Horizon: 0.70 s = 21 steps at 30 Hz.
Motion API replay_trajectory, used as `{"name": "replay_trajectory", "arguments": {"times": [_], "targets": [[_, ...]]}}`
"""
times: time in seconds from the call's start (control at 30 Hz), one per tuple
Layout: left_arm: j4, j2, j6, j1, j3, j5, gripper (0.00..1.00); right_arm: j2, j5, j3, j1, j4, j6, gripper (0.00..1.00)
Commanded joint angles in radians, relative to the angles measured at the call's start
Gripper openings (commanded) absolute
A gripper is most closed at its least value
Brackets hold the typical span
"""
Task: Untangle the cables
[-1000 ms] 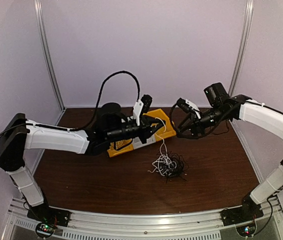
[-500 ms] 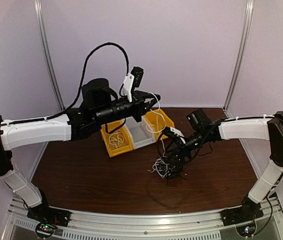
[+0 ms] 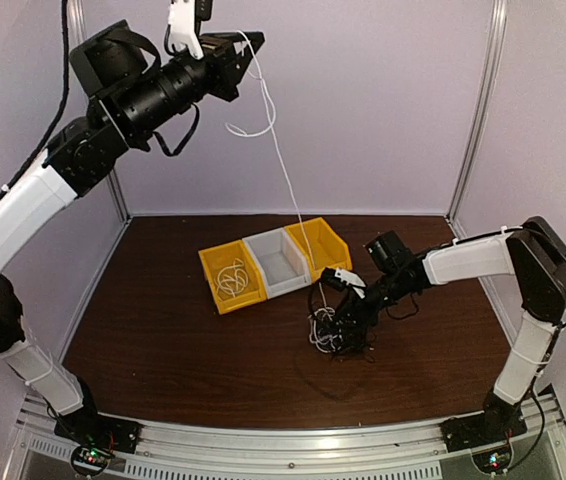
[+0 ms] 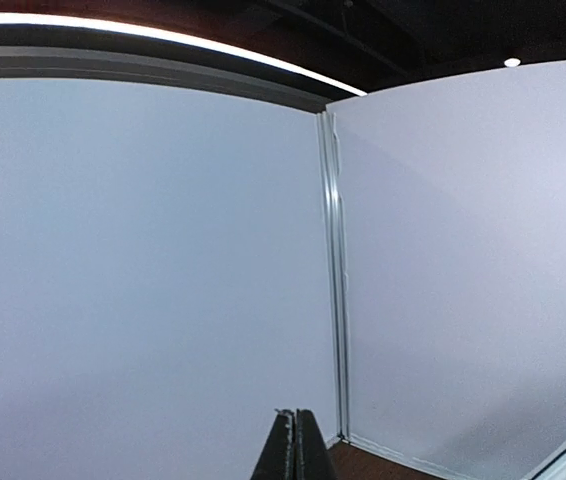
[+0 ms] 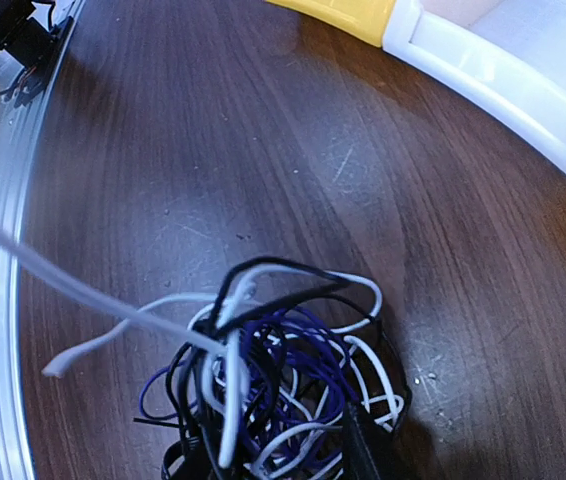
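Note:
The cables form a small tangle of white, black and purple cords on the brown table. My left gripper is raised high at the top left and shut on the white cable, which runs taut down to the tangle. In the left wrist view the fingers are pressed together against the wall. My right gripper sits low on the tangle. In the right wrist view the tangle fills the space between its dark fingers, and the white cable runs off to the left.
Three bins stand in a row behind the tangle: a yellow one with a coiled cable in it, a white one and a yellow one. The white bin shows in the right wrist view. Walls enclose the table.
My left arm has swung up from the bins to high at the top left, drawing the white cable taut. My right gripper came down almost straight onto the tangle.

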<state>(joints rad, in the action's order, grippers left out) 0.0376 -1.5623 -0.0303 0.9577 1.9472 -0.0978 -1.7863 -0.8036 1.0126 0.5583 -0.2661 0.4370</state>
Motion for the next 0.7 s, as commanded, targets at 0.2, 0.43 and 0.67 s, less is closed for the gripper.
{"name": "replay_trajectory", "arguments": {"times": [0.2,0.43,0.67], "targets": [[0.037,-0.052,0.272,-0.005,0.330,-0.202,0.00,-0.036,0.082,0.016,-0.081,-0.032,-0.009,0.39],[-0.030,-0.062,0.391,-0.005,0.415,-0.251,0.00,-0.059,0.159,0.030,-0.121,-0.045,-0.022,0.35],[-0.147,-0.018,0.489,-0.006,0.433,-0.287,0.00,-0.051,0.231,0.044,-0.220,-0.073,-0.029,0.07]]}}
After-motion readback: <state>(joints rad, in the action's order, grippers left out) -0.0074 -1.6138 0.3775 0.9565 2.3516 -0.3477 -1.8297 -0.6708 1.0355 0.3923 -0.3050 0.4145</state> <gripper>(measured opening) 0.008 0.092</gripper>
